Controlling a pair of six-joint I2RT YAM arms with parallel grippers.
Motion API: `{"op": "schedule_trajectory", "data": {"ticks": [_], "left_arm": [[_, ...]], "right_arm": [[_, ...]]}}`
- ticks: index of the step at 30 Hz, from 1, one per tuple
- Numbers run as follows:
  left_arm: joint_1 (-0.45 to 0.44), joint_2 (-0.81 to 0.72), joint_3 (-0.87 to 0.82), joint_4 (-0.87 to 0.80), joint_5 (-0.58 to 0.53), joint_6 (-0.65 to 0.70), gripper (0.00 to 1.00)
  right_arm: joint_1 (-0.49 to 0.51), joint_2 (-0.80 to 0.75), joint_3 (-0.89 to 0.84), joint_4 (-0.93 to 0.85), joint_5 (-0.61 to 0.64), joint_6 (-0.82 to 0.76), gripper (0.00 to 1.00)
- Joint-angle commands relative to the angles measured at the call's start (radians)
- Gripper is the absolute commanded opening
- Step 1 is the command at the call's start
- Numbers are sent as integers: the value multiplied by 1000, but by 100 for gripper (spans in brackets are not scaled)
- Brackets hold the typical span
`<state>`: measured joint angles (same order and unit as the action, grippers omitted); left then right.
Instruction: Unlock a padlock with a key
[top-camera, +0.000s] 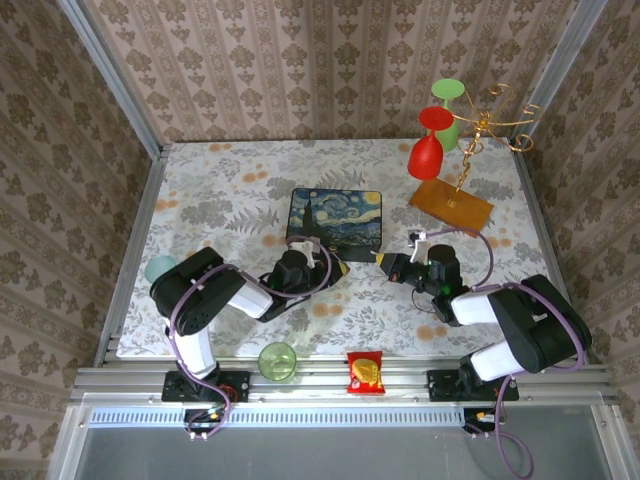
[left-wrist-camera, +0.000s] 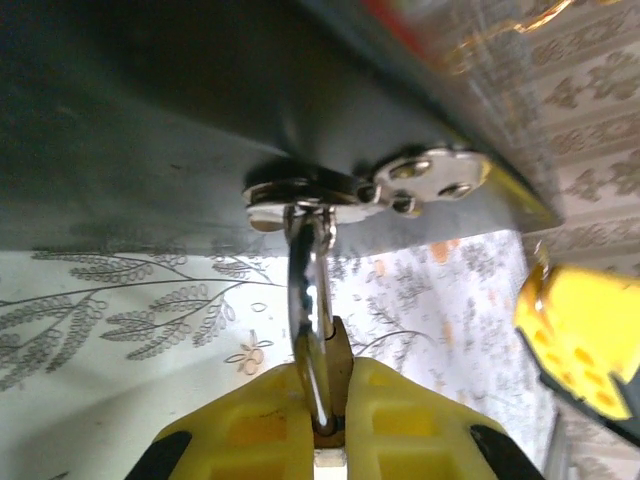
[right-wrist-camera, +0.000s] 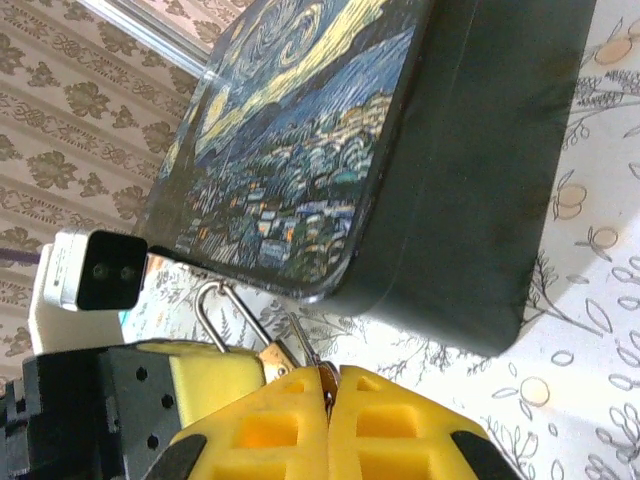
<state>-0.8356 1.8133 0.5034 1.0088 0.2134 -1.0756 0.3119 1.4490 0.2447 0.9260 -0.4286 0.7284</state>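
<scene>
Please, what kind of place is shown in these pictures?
Probably a robot test booth dressed as a home: beige patterned wallpaper panels, a bare aluminium frame rail and a white floral tablecloth.

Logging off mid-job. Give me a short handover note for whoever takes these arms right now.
Left gripper: shut on the padlock, its shackle threaded through the hasp on the painted box.
Right gripper: shut on the key, blade tip still short of the padlock; insertion not visible.
Done: padlock and key both gripped.
Left: seat key, turn, free the shackle.
</scene>
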Motion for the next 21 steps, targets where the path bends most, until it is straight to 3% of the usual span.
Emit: {"op": "schedule_trajectory", "data": {"ticks": [1,9,12,16,21], "left_arm": [[10,31,-6,223,39,-130,0],[9,42,7,272,40,-200,0],[4,17,10,271,25,-223,0],[4,6,21,275,18,-245,0],[2,1,35,284,11,-270,0]], "right_arm": [[-1,-50,-35,2,-57,67,0],[42,-281,-60,-245,-105,160,0],[45,-299,-49,-318,-129,208,0],[49,-204,-50,-229,-175,223,0],[50,10,-71,155,-233,347,0]]}}
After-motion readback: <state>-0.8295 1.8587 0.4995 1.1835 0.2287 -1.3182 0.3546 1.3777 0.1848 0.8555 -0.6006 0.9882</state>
